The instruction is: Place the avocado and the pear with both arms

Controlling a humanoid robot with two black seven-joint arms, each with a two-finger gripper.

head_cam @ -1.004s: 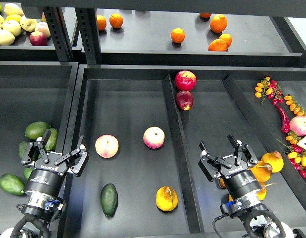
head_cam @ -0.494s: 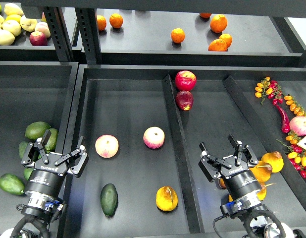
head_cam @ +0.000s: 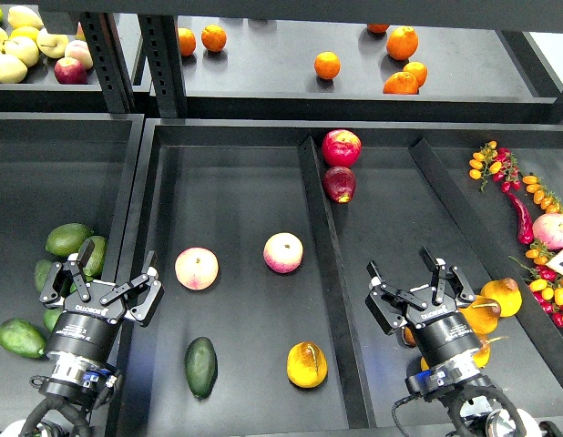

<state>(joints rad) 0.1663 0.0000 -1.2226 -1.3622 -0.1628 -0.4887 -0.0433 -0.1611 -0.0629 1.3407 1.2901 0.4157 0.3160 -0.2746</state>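
Note:
A dark green avocado (head_cam: 200, 366) lies at the front of the middle tray (head_cam: 236, 173). A yellow-orange pear (head_cam: 306, 364) with a reddish streak lies to its right in the same tray. My left gripper (head_cam: 101, 284) is open and empty, over the tray's left wall, up and left of the avocado. My right gripper (head_cam: 418, 289) is open and empty, over the right tray, right of the pear and apart from it.
Two pink-yellow peaches (head_cam: 197, 269) (head_cam: 283, 252) lie mid-tray. Two red apples (head_cam: 341, 147) sit at the divider's far end. More avocados (head_cam: 68, 239) lie in the left tray, more pears (head_cam: 502, 296) beside my right arm. Oranges (head_cam: 327, 65) on the upper shelf.
My left gripper has not moved. The right arm and the fruit have not moved.

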